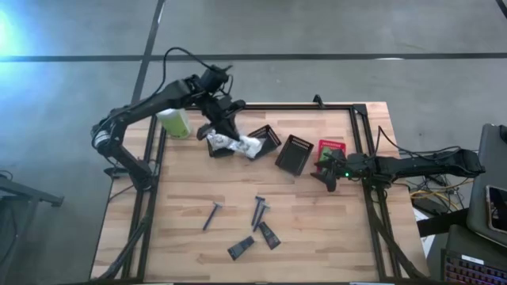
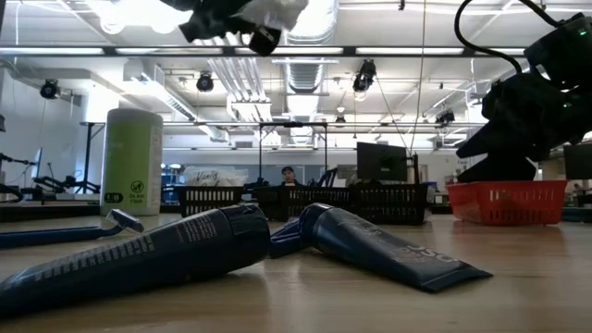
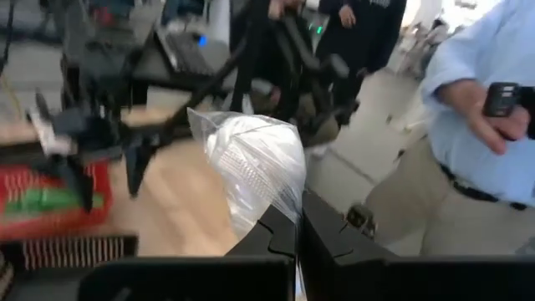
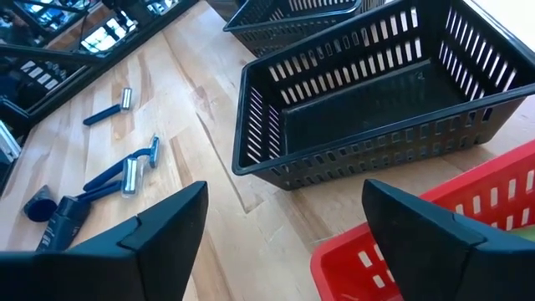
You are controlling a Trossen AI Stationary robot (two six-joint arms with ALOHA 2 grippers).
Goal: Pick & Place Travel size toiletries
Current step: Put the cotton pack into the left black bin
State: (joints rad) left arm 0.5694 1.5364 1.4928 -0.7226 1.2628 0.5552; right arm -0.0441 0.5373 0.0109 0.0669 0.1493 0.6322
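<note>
Left gripper (image 1: 227, 133) raised above the far-left part of the wooden table (image 1: 317, 229), fingers pressed together on a white crinkly packet (image 1: 244, 145); in the left wrist view the packet (image 3: 255, 167) stands up out of the closed fingertips, clear film bunched around it. Seen from above, hanging over the leftmost black basket (image 1: 216, 146), close by the pale-green canister (image 1: 175, 122); whether the packet touches that basket cannot be made out from the overhead view.

Right gripper (image 1: 327, 172) low at the right side of the table, just beside the red basket (image 1: 332, 149), fingers spread wide with nothing between them. Right wrist view: both dark fingers apart, red basket (image 4: 435, 242) rim below, a black slotted basket (image 4: 376, 100) just beyond, empty as far as visible.

Two more black baskets in the row: one (image 1: 264, 138) beside the packet, one (image 1: 295, 153) nearer the red basket.

Rest of the toiletries lying loose on the near half of the table: a razor (image 1: 211, 215) to the left, two razors (image 1: 258, 210) side by side at the middle, two dark tubes (image 1: 268, 234) and (image 1: 241, 248) nearer the front edge. Low view: the two dark tubes (image 2: 139, 259), (image 2: 388, 245) lying flat, caps pointing toward each other, a razor (image 2: 65, 231) behind
</note>
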